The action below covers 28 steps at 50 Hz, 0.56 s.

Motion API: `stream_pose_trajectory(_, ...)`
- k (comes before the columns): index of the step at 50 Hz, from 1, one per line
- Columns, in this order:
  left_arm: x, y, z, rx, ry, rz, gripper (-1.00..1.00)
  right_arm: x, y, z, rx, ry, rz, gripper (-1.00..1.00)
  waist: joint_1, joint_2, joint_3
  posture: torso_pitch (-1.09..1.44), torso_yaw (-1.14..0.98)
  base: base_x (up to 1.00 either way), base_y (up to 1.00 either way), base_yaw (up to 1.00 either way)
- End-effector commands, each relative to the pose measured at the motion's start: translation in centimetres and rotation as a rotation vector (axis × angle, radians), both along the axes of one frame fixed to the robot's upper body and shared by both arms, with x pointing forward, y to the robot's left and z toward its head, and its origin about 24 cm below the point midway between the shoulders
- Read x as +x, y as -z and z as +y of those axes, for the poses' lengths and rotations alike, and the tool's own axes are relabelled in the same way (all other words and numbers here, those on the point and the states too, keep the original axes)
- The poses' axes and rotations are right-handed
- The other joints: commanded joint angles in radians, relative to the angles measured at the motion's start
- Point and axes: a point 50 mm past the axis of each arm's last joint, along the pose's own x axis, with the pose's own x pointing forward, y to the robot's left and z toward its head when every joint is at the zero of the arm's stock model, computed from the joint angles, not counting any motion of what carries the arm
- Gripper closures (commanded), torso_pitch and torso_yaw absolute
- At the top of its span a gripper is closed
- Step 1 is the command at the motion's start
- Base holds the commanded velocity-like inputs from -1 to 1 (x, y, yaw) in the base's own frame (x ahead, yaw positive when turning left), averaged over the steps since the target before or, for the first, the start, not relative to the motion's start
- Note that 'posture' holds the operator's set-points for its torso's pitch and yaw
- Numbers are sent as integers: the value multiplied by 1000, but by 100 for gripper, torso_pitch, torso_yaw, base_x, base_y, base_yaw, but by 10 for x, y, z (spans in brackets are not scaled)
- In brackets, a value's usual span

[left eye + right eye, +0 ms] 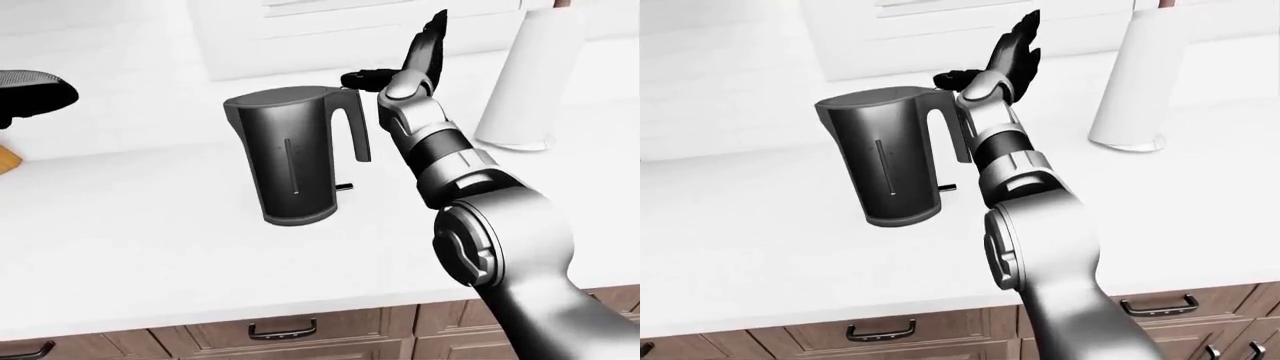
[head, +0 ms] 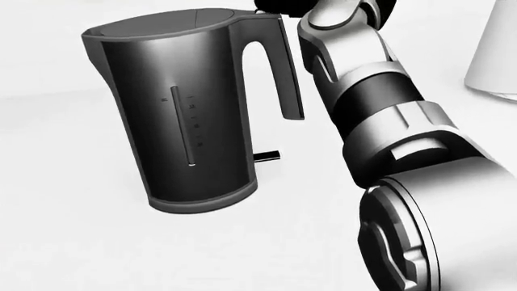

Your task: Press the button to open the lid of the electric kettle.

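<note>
Right hand is open: long fingers splayed upward, one black digit sticking out sideways toward the top of the kettle handle; can't tell if it actually touches. Nothing gripped. Electric kettle stands upright on the white table, lid down, handle facing the arm. White paper towel roll stands well apart to the right in the left-eye view. Left hand not visible.
</note>
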Motion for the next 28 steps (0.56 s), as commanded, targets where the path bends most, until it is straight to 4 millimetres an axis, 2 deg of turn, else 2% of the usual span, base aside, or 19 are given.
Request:
stream_pose_trajectory(1,-6,-10,1,9,-12,-57,-100,-2,-28,3,-10,-14,-100,-100,0,4,-10,-40,0,0,0,0)
stream_pose_trajectory(12,-8,-13,1,9,-11,-63,-100,-3,-36,5,-50,-21,-106,-100,0,5,-8,-40,0,0,0,0)
stream_pose_trajectory(18,-8,-15,2,10,-13,-67,-100,-5,-56,6,-189,-53,-98,-100,0,6,-7,-40,0,0,0,0)
stream_pose_trajectory(28,-8,-14,1,11,-13,-65,-100,-3,-54,3,-255,-56,-62,-100,0,6,-8,-40,0,0,0,0)
